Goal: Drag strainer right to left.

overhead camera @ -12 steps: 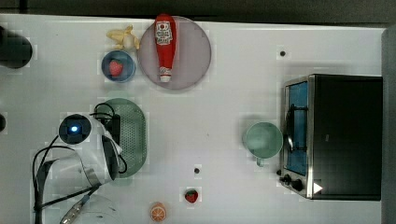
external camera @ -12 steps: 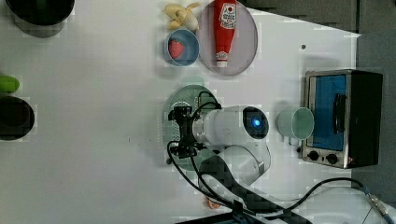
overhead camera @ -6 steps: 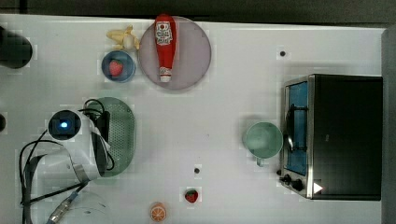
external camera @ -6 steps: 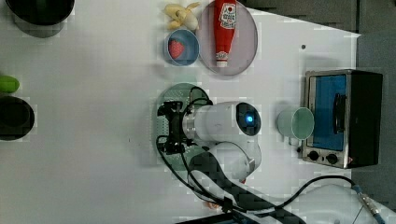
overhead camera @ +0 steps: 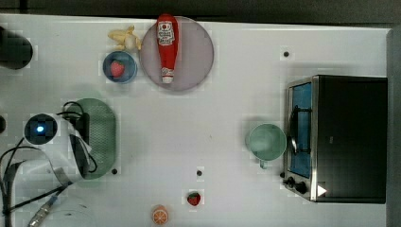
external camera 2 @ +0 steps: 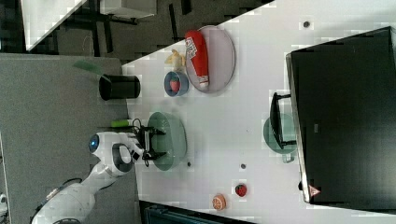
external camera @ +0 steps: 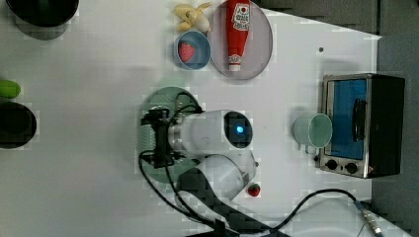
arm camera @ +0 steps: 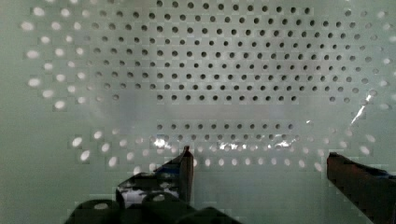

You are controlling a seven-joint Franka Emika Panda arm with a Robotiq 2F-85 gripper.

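The strainer [overhead camera: 103, 137] is a pale mint-green oblong basket lying near the top view's left side of the white table. It also appears under the arm in the left view [external camera: 163, 98] and in the right view [external camera 2: 173, 135]. My gripper [overhead camera: 81, 135] reaches down inside it, its dark hand over the basket's left half in the top view. The wrist view looks straight at the strainer's perforated bottom [arm camera: 210, 70], and my gripper [arm camera: 259, 156] is open there, its two dark fingers spread wide just above the holes with nothing between them.
A round mint-green cup [overhead camera: 266, 142] stands beside the toaster oven [overhead camera: 340, 137] at the top view's right. At the back are a ketchup bottle [overhead camera: 166, 47] on a plate [overhead camera: 198, 52], a blue bowl [overhead camera: 119, 67] and a banana [overhead camera: 124, 38]. A strawberry [overhead camera: 193, 198] and an orange slice [overhead camera: 160, 215] lie in front.
The arm and the strainer have moved together toward the top view's left, from near the table's left-middle to close by its left side. The fingers stay spread.
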